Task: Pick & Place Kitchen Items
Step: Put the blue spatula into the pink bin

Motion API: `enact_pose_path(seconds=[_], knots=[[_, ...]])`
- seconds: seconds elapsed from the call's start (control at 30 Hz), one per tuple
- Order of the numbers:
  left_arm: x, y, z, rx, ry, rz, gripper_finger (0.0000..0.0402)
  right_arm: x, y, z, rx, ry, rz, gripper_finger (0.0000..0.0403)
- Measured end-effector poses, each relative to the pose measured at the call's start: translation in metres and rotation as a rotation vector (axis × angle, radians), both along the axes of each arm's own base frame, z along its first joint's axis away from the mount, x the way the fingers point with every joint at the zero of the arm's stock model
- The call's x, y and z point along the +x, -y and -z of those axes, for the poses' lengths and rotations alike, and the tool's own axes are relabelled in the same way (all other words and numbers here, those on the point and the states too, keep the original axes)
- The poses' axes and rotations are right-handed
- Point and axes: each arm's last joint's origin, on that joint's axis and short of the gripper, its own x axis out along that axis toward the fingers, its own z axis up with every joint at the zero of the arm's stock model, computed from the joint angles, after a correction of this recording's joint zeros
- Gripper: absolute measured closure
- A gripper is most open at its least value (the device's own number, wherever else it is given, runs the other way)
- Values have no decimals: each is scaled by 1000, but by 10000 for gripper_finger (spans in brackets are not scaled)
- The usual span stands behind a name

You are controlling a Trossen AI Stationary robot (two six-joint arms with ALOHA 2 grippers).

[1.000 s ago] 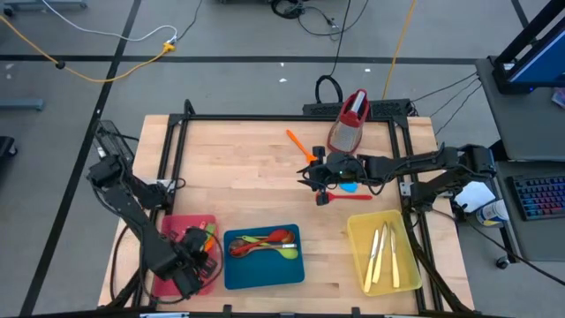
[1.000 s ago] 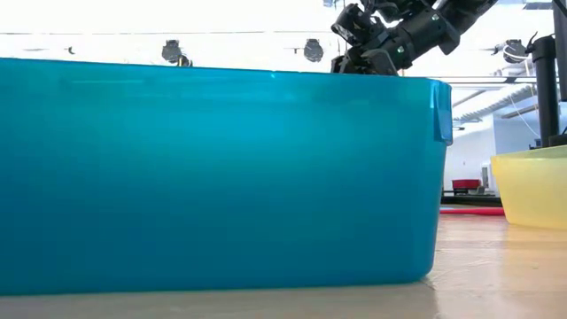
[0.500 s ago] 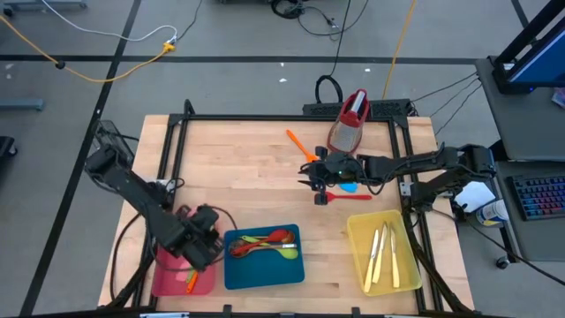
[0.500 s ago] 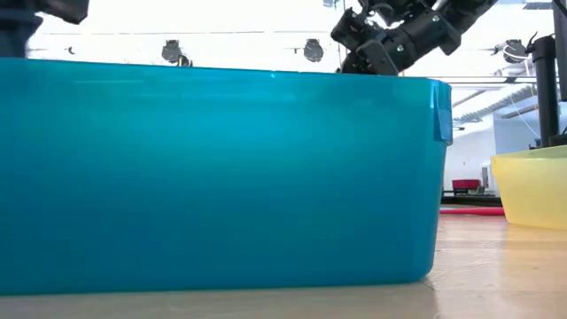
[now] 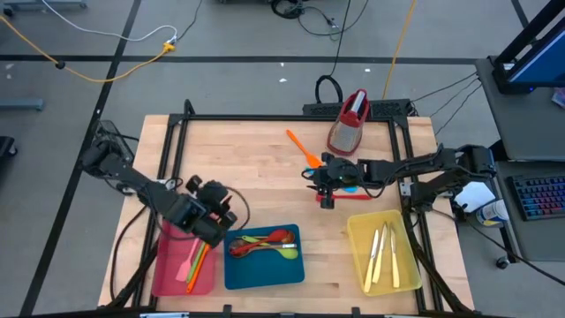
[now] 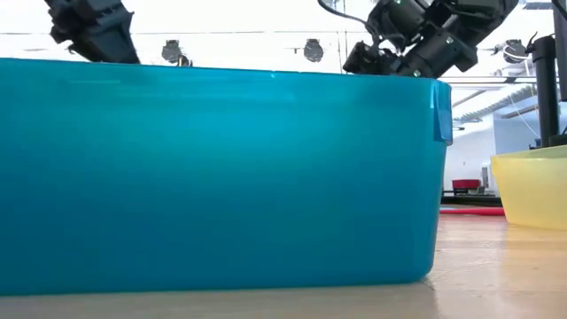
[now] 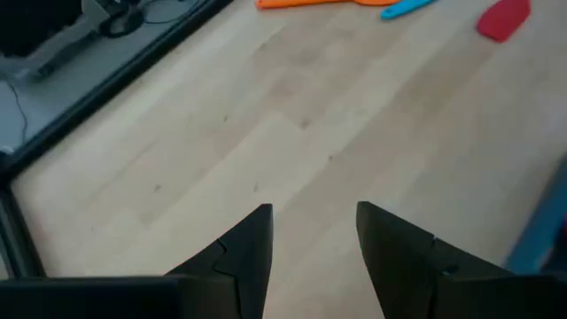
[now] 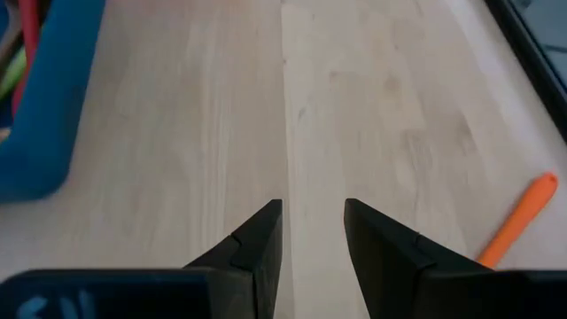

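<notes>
Left tool up and off the red tray; right tool over the loose spatulas.

Left tool (image 5: 214, 215), empty and part open, has risen from the red tray (image 5: 168, 276), leaving pink and orange spatulas (image 5: 192, 262) inside. Right tool (image 5: 323, 179), parted and empty, has shifted slightly over the red spatula (image 5: 340, 197). Wooden tabletop (image 5: 247, 168); grey floor, cables around.
</notes>
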Motion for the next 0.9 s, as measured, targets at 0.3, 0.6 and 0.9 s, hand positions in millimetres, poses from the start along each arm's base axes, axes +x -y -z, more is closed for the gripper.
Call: enact_pose_path(seconds=[0.3,0.6,0.9], knots=[[47,-34,-5,-72,35,167,231,-17,6,9,-95,-163,203,287],[86,-88,-19,-83,141,451,231,-28,5,16,-34,-277,273,281],[119,-139,-7,-89,259,604,231,-37,5,28,-19,-313,291,220]])
